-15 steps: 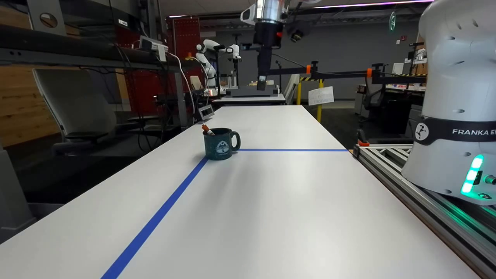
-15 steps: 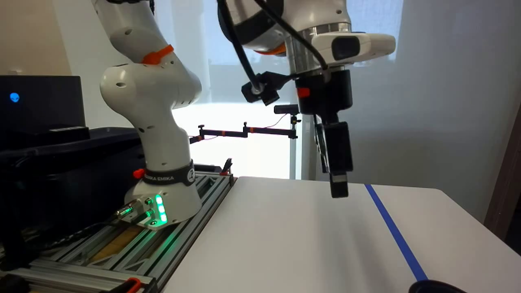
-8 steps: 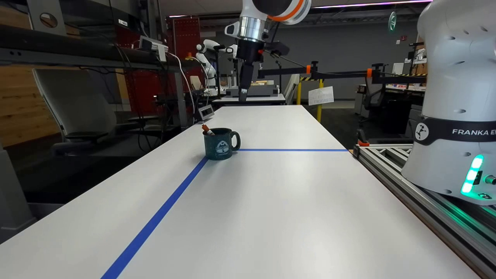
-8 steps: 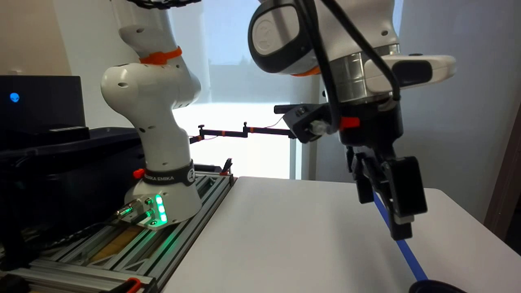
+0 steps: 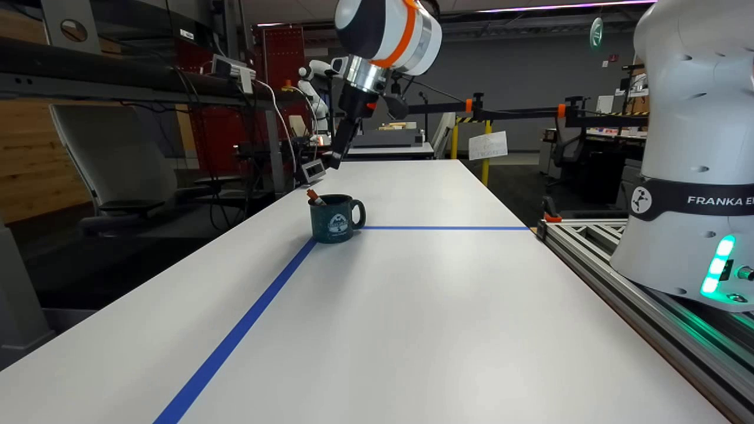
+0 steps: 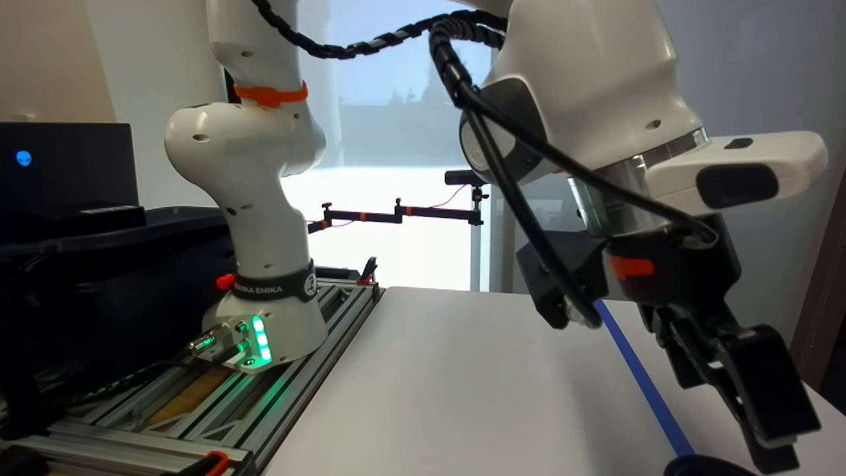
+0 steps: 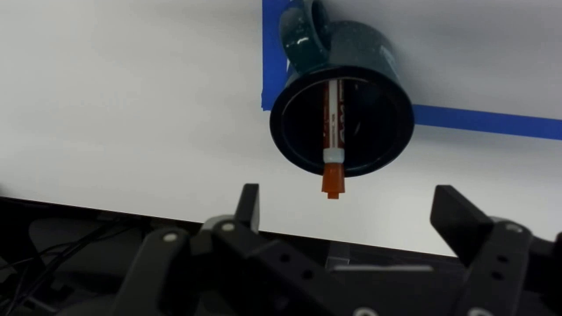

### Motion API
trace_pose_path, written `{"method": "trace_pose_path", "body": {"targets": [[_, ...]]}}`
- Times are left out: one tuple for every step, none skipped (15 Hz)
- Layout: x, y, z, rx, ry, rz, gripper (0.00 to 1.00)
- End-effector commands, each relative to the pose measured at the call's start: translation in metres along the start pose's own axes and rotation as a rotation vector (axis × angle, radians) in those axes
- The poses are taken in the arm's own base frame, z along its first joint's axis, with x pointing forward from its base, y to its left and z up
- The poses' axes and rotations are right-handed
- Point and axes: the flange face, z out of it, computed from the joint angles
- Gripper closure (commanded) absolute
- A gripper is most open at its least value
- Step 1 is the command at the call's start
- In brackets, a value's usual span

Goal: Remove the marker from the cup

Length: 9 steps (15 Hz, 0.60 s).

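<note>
The cup, a dark teal mug [image 5: 330, 227], stands upright on the white table. It also shows in the wrist view [image 7: 364, 50], and its dark rim shows at the bottom of an exterior view [image 6: 706, 467]. The marker [image 5: 316, 197] leans inside the cup. In the wrist view its orange cap [image 7: 333, 175] sticks out over the rim toward the gripper. My gripper [image 7: 347, 202] is open and empty, tilted, with the cap between and ahead of its fingers. It is above the table and apart from the cup and marker in an exterior view [image 5: 334, 160].
Blue tape lines [image 5: 247, 321] meet at the cup on the table [image 5: 447, 306]. A small grey device [image 5: 313, 171] sits at the table edge behind the cup. The table edge [image 7: 184, 219] runs below the gripper in the wrist view. A dark shelf frame [image 5: 118, 82] stands beside the table.
My gripper has moved down and toward the cup and its side of the table, tilting as it goes. The cup and the marker have not moved.
</note>
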Motion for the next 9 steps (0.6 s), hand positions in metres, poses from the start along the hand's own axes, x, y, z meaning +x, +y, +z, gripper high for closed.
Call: {"method": "trace_pose_path", "body": {"targets": [[0.016, 0.006, 0.015, -0.006, 0.04, 0.017, 0.0], [0.018, 0.006, 0.019, 0.002, 0.042, 0.016, 0.0], [0.019, 0.007, 0.023, 0.012, 0.04, 0.011, 0.0], [0.02, 0.01, 0.028, 0.011, 0.042, 0.01, 0.0], [0.019, 0.014, 0.034, -0.011, 0.046, 0.029, 0.0], [0.016, 0.005, 0.024, 0.012, 0.031, 0.02, 0.0], [0.016, 0.008, 0.028, 0.008, 0.031, 0.025, 0.0], [0.016, 0.01, 0.031, 0.005, 0.029, 0.026, 0.0], [0.016, 0.011, 0.034, 0.003, 0.028, 0.028, 0.0]]}}
